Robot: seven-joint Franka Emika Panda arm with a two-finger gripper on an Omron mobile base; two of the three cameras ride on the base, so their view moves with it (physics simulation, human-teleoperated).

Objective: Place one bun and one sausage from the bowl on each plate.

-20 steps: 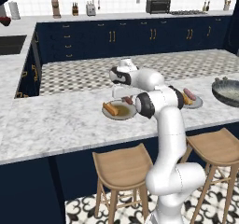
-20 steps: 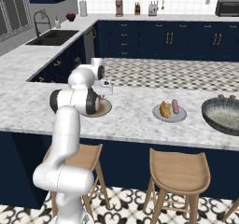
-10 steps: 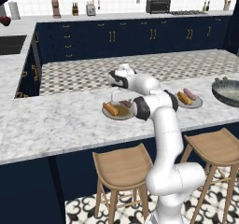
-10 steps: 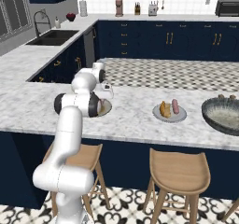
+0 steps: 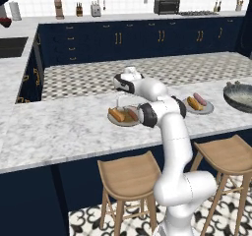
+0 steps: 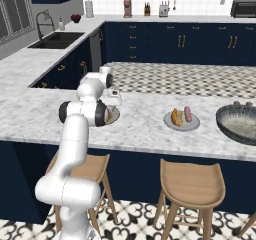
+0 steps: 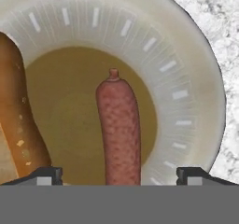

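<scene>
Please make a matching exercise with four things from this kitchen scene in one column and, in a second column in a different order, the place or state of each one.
Things:
1. sausage
2. gripper
3. bowl
4. light grey plate

Places or states:
a. at the counter's right end
b. open, just above the olive-centred plate
c. lying on the olive centre beside a bun
d. between the arm and the bowl, carrying a bun and a sausage

Pairs: 1-c, 2-b, 3-a, 4-d

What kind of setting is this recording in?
A home-style kitchen, rendered. A marble island counter with wooden stools faces navy cabinets; a sink with a tap and a toaster sit along the walls.
</scene>
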